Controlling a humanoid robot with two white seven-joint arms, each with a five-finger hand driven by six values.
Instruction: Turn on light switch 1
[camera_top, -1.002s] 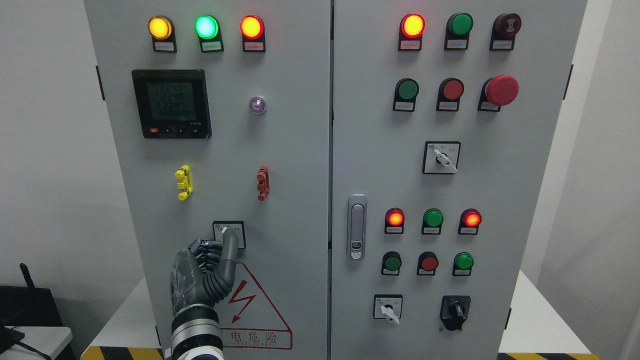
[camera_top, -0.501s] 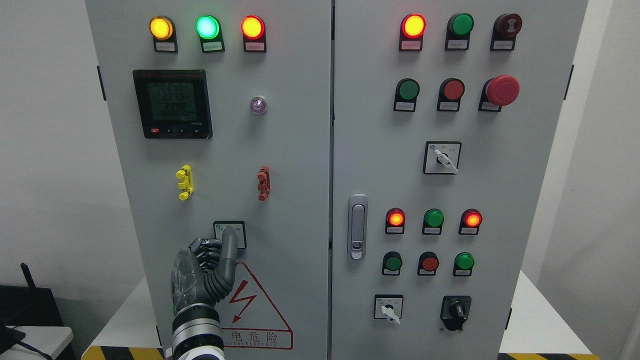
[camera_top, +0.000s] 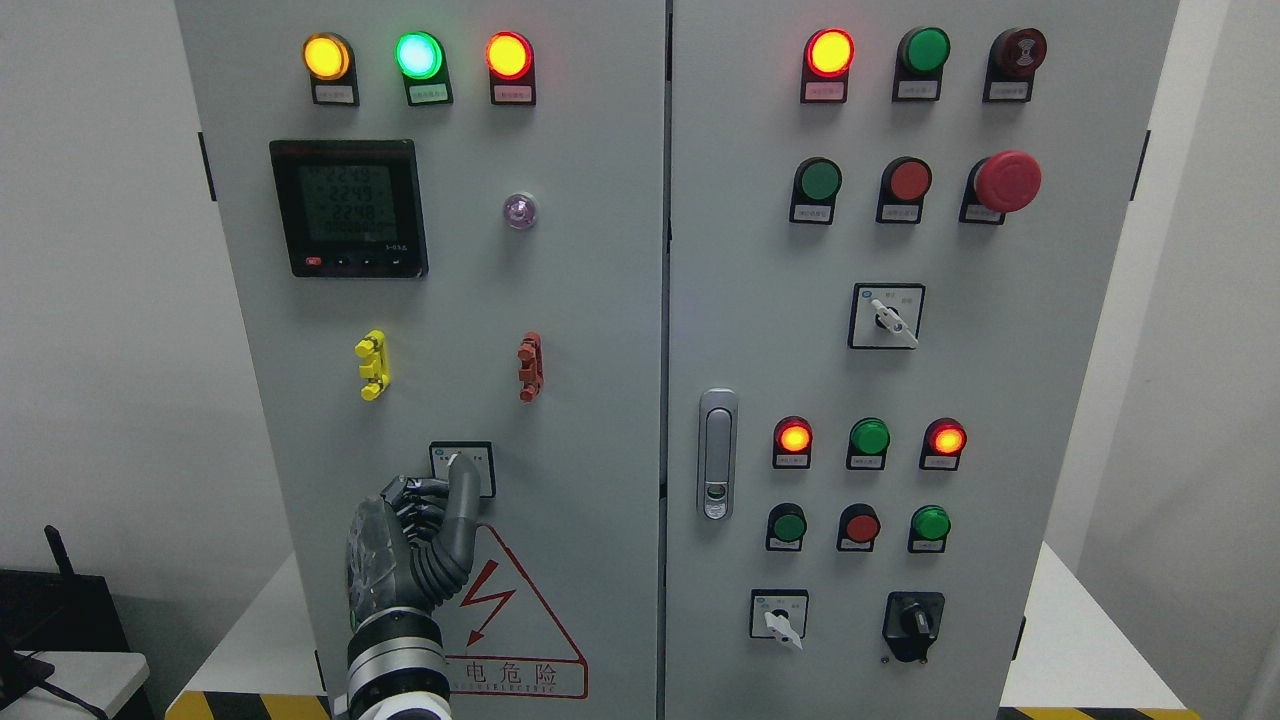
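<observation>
The task's thing, a small rotary selector switch with a white lever on a square black-framed white plate (camera_top: 462, 468), is found in the lower middle of the grey steel cabinet's left door (camera_top: 600, 330), just above the red-bordered triangular lightning warning sign (camera_top: 515, 620). The dark grey metal robot left hand (camera_top: 415, 545) is seen rising from the lower left of the frame, with one finger (camera_top: 462, 500) extended upward and laid against the lower part of the plate, its tip at the lever; the remaining fingers are curled in against the palm and nothing is clasped. The right hand is not shown. The step in hand is judged to be the turning of the lever by a sideways push of the extended fingertip. It would be done well if the tip were kept pressed to the flank of the lever near its outer end, where leverage is greatest, and if the push were carried along an arc about the switch's centre, not straight across, so that slipping off is avoided. Contact with the plate alone would turn nothing. The lever's long axis appears to run nearly upright with a slight lean to the upper left of the frame, though much of it is covered by the finger, so its exact pointing cannot be fixed.
</observation>
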